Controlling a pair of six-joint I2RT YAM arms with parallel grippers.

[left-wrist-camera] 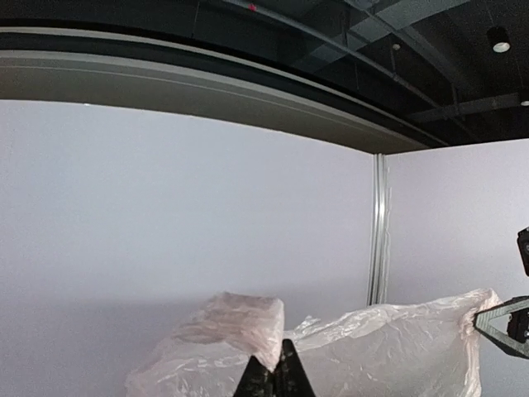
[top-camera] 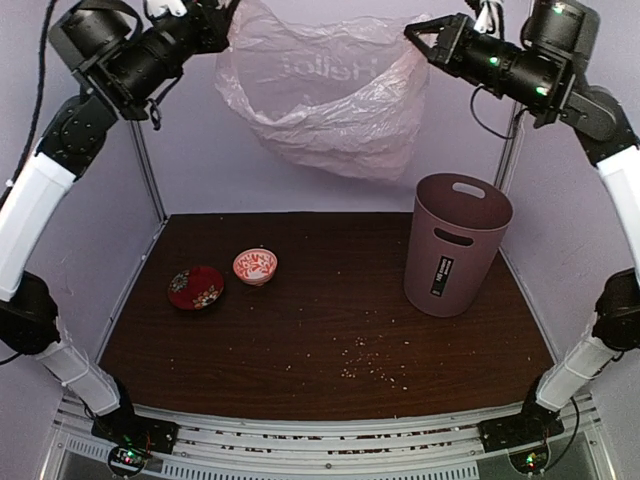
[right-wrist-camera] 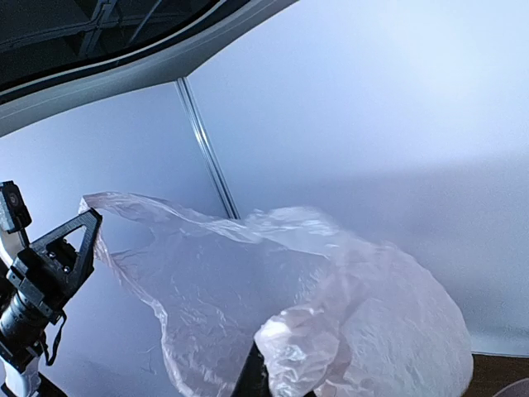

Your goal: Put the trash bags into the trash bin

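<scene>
Starting at the near edge, the two arm bases (top-camera: 135, 432) sit bolted to a pale rail (top-camera: 320, 445), and just beyond them the dark brown surface (top-camera: 320, 310) carries a scatter of pale crumbs (top-camera: 365, 362) right of centre. Farther in, on the left half, a dark red bowl (top-camera: 195, 288) lies near a white bowl with red pattern (top-camera: 255, 266), the two apart. On the right, toward the back, the trash bin (top-camera: 457, 245) stands upright on the surface, mauve-brown and tapered, its mouth open upward, a handle slot cut at the rim and a black label on its side. Higher and farther back, both arms reach up and inward, and the trash bag (top-camera: 320, 95) hangs in the air between them, well above the surface and up and left of the bin, touching neither. The left pincer (top-camera: 226, 28) is closed tight on the bag's upper left edge; in the left wrist view its fingertips (left-wrist-camera: 289, 376) meet with a fold of film pinched between them. The right pincer (top-camera: 412, 33) is likewise clamped on the upper right edge. The bag sags open in a wide pouch, translucent pinkish-white and crinkled, with faint reversed lettering. Behind everything stands a pale lilac wall (top-camera: 330, 195).
</scene>
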